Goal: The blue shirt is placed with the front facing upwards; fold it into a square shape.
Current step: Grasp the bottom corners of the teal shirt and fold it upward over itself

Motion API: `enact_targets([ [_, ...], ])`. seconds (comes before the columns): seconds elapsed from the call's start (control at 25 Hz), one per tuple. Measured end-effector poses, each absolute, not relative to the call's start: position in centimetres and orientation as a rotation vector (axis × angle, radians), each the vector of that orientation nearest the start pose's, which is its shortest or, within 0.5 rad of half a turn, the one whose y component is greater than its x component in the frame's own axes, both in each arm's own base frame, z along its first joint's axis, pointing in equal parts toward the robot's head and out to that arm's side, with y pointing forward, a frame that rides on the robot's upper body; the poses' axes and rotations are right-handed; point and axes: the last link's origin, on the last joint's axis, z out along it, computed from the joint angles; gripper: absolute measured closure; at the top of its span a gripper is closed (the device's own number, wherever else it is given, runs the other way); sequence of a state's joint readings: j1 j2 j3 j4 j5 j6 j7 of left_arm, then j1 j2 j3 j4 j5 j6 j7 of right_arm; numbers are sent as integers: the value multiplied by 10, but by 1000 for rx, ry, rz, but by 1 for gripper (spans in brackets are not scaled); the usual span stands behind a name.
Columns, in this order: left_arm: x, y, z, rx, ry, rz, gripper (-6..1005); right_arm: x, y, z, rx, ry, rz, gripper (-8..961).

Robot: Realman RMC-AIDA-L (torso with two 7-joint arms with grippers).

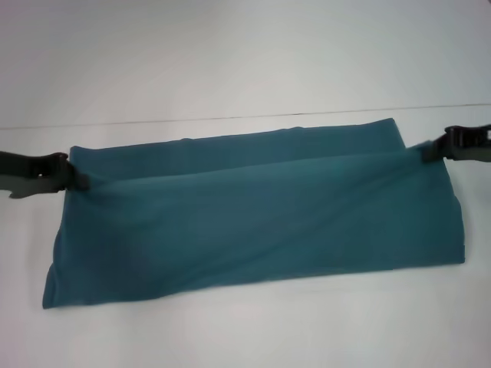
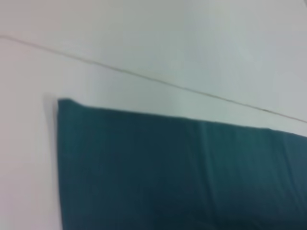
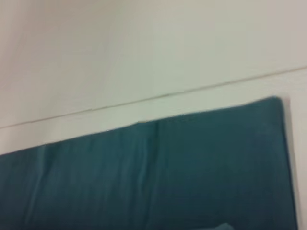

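Observation:
The blue shirt (image 1: 253, 215) lies as a long teal band across the white table, folded lengthwise, with no lettering showing. My left gripper (image 1: 73, 175) is shut on the fabric at the band's left end. My right gripper (image 1: 426, 149) is shut on the fabric at its right end. Between the two grips an upper layer is stretched taut and lifted, forming a ridge. In the left wrist view the shirt (image 2: 182, 172) fills the lower part, and the shirt (image 3: 158, 177) does the same in the right wrist view; neither shows fingers.
The white table (image 1: 245, 330) extends on all sides of the shirt. A thin dark seam (image 1: 245, 117) runs across the table just behind the shirt's far edge.

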State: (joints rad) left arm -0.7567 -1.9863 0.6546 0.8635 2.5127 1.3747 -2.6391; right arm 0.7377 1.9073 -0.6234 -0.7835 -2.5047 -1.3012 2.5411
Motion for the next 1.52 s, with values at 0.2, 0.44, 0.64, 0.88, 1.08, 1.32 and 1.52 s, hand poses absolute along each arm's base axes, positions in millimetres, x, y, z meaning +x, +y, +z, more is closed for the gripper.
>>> enact_targets([
  [0.2, -248, 431, 61, -2040, -1612, -250, 973, 277, 436, 89, -1967, 1533, 231, 876],
  [0.44, -243, 444, 51, -1999, -1500, -289, 974, 273, 450, 77, -1897, 1458, 261, 875],
  [0.64, -245, 453, 46, -1953, -1462, -312, 974, 275, 457, 69, -1849, 1443, 280, 873],
  [0.88, -248, 457, 42, -1906, -1431, -325, 973, 275, 466, 63, -1812, 1407, 288, 871],
  [1.08, -249, 461, 34, -1900, -1409, -313, 974, 272, 473, 44, -1804, 1367, 261, 869],
  [1.32, -249, 465, 30, -1891, -1381, -302, 974, 267, 480, 28, -1797, 1303, 226, 867],
  [1.52, -248, 467, 30, -1888, -1364, -302, 975, 266, 483, 29, -1778, 1279, 233, 866],
])
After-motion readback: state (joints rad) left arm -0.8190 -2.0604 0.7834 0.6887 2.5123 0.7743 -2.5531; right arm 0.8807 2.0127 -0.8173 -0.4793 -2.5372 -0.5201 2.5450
